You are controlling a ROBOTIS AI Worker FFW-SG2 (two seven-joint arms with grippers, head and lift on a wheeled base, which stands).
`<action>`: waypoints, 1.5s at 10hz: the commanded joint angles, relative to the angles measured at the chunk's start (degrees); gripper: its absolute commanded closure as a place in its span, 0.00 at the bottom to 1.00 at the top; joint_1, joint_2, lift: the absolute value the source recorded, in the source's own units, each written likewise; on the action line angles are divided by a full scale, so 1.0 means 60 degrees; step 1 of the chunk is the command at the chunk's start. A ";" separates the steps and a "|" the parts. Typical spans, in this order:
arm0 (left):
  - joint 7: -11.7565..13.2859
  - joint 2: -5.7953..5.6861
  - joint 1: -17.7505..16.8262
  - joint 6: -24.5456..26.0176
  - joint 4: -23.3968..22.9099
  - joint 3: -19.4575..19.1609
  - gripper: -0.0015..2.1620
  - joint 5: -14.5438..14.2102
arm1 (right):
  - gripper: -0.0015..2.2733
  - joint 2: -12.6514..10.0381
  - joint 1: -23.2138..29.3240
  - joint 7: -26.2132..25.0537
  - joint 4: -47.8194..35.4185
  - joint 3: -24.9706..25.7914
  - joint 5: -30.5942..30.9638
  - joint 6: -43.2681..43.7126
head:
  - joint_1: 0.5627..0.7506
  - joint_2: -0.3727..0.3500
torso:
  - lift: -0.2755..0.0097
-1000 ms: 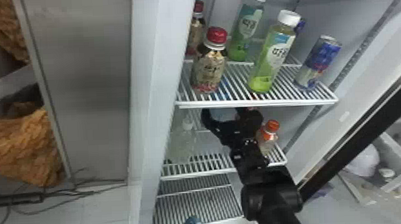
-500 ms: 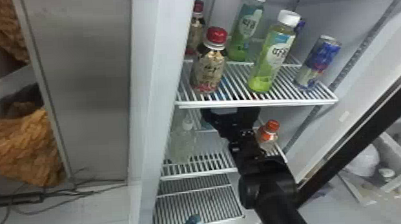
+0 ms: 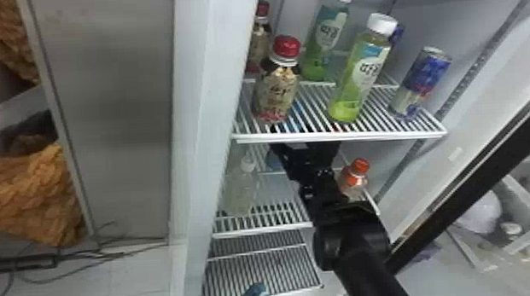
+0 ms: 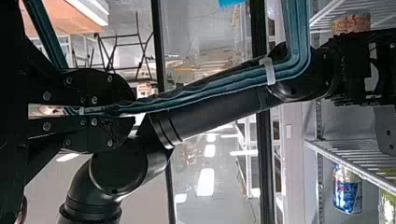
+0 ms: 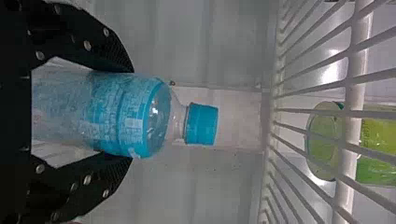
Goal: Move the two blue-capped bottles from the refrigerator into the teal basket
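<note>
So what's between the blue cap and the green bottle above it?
The upper shelf's wire rack, running between the blue cap and the green bottle; the right wrist view shows it.

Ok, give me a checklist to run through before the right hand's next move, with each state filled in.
1. Right hand has a finger on each side of the blue-capped bottle: ok.
2. Bottle upright, cap on: ok.
3. Cap below the upper shelf, with a gap: ok.
4. Bottle lifted off its own shelf: cannot tell.
5. Right arm clear of the orange-capped bottle: cannot tell.
6. Bottle out of the refrigerator: not ok.
</note>
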State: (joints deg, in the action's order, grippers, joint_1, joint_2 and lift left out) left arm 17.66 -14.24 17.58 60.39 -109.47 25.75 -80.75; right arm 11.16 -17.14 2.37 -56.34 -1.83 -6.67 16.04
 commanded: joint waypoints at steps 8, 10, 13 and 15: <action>0.0030 -0.0030 0.0116 -0.0081 0.0023 -0.0058 0.50 -0.0062 | 0.33 0.0030 0.1450 0.0177 -0.1800 0.0057 -0.0295 0.0304 | 0.70 0.03 | 0.44; 0.0044 -0.0030 0.0140 -0.0081 0.0023 -0.0073 0.50 -0.0062 | 0.33 0.0030 0.2177 0.0221 -0.2691 0.0189 -0.0295 0.0257 | 0.70 0.03 | 0.44; 0.0044 -0.0030 0.0163 -0.0081 0.0023 -0.0073 0.50 -0.0062 | 0.33 0.0030 0.3067 0.0250 -0.3957 0.0423 -0.0339 -0.0141 | 0.70 0.03 | 0.44; 0.0059 -0.0015 0.0187 -0.0081 0.0023 -0.0088 0.50 -0.0062 | 0.33 0.0030 0.3677 0.0470 -0.4754 0.0643 -0.0456 -0.0329 | 0.70 0.03 | 0.44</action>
State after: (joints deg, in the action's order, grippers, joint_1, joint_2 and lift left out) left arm 17.99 -14.41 18.67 59.90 -109.35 25.22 -81.12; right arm 11.34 3.76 4.99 -83.40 1.52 -9.17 14.38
